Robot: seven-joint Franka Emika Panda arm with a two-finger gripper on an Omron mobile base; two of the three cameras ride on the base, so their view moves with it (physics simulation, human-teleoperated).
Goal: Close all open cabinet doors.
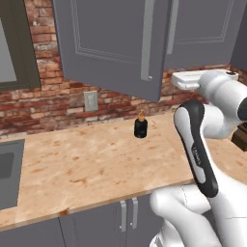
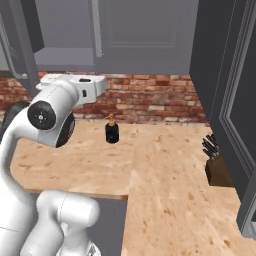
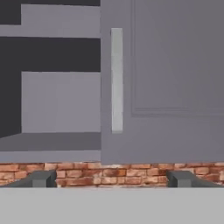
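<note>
Two upper cabinet doors stand swung out over the counter (image 1: 96, 159): the left open cabinet door (image 1: 108, 43), at 12 o'clock in the left base view with its silver bar handle (image 1: 147, 41) near its free edge, and the right open cabinet door (image 2: 227, 100), which looms at 3 o'clock in the right base view above the knife block (image 2: 216, 162). The closed cabinet door (image 3: 170, 83) lies straight ahead in the hand view, with the open shelf bay (image 3: 57, 100) at its 9 o'clock. The gripper (image 3: 111, 178) has its fingers spread wide and carries nothing. Closing the left door looks like the step in hand, and it probably calls for moving the hand out to that door's outer face, then pressing flat near the handle edge, far from the hinge, following the arc. Keeping the wrist high should spare the small dark bottle (image 1: 140, 126) below
</note>
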